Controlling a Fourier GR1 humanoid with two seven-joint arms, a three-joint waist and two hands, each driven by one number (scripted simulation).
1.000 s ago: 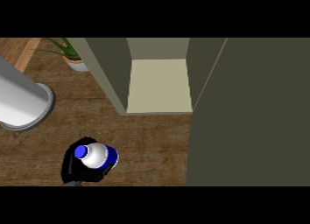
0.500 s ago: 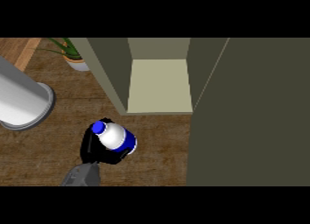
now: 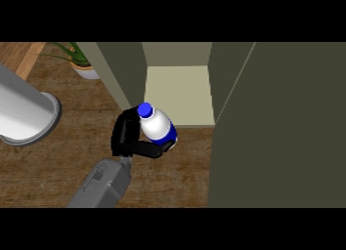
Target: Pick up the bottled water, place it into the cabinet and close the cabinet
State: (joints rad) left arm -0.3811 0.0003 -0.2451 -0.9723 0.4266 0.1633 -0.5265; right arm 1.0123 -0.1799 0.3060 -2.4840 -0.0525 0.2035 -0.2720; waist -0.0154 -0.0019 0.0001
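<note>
The bottled water, white with a blue cap and blue label, is held above the wooden counter, tilted with its cap toward the cabinet. My left hand is shut on it, black fingers curled round its lower body and hiding part of the label. The bottle's cap is just at the front edge of the open cabinet's pale shelf. The cabinet door, a large dark olive panel, stands open at the right. My right hand does not show.
A thick grey cylinder slants in from the left edge over the wooden counter. A potted plant stands at the back left, beside the cabinet's left wall.
My left hand has carried the bottle up and to the right, from the counter's lower middle to the front of the cabinet opening. The forearm now shows more.
</note>
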